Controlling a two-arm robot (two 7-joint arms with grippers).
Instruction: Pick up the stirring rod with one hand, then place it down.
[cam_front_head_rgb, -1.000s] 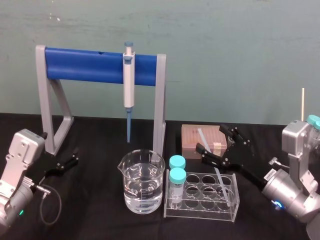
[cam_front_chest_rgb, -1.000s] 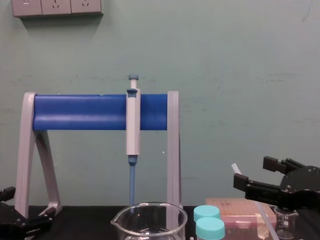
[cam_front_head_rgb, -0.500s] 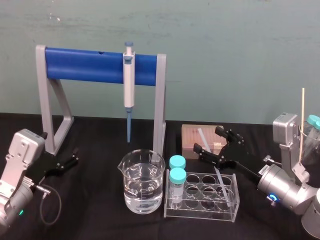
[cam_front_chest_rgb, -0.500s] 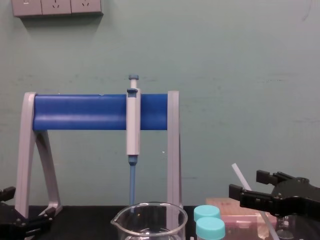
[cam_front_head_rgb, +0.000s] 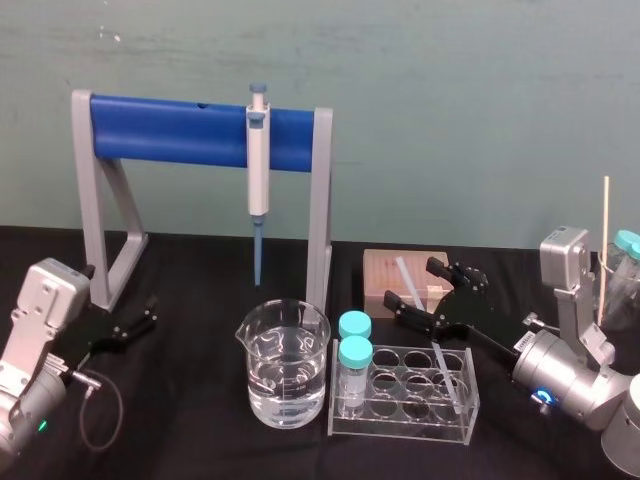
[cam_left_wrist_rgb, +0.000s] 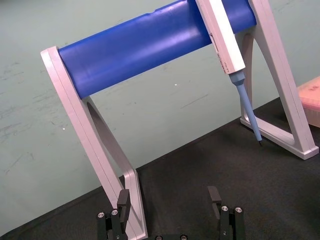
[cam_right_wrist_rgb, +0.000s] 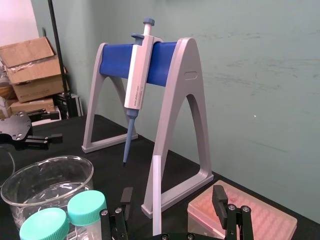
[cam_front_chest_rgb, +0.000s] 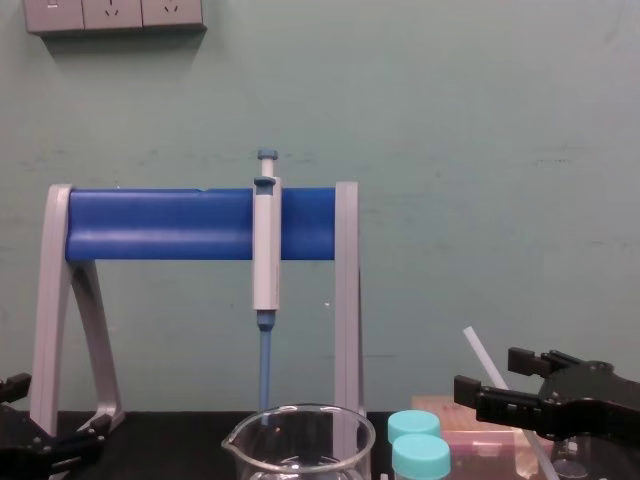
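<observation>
- Left gripper (cam_front_head_rgb: 146, 316) parked at the lower left of the head view, low over the black table (cam_front_head_rgb: 200, 440), just beside the near foot of the pipette stand (cam_front_head_rgb: 170, 130). Jaws spread, nothing between them. Judged idle.
- Blue-tipped pipette (cam_front_head_rgb: 258, 165) hung on the stand's blue bar, upper centre. No part in this step.
- Glass beaker (cam_front_head_rgb: 284, 385) part filled with clear liquid, lower centre, just left of the clear tube rack (cam_front_head_rgb: 405, 428). Two teal-capped tubes (cam_front_head_rgb: 354, 352) seated at the rack's left end.
- Stirring rod (cam_front_head_rgb: 440, 360) right of centre in the head view. Lower end down in a well toward the rack's right end, shaft leaning up and to the left across the front of the pink tip box (cam_front_head_rgb: 385, 272). Not lifted.
- Right gripper (cam_front_head_rgb: 411, 283) right of centre, above the rack and in front of the tip box. Jaws spread, one finger on each side of the rod's upper shaft. Right wrist view confirms the rod upright in the gap. Contact with either finger not evident.
- Step in hand, as judged: final positioning for the grasp. Pick-up not yet made, placing down not begun.
- Next move, as judged: closure of the jaws squarely on the thin shaft, then a lift along the rod's own lean until clear of the well. Care needed to avoid tipping the light rack or brushing the capped tubes.
</observation>
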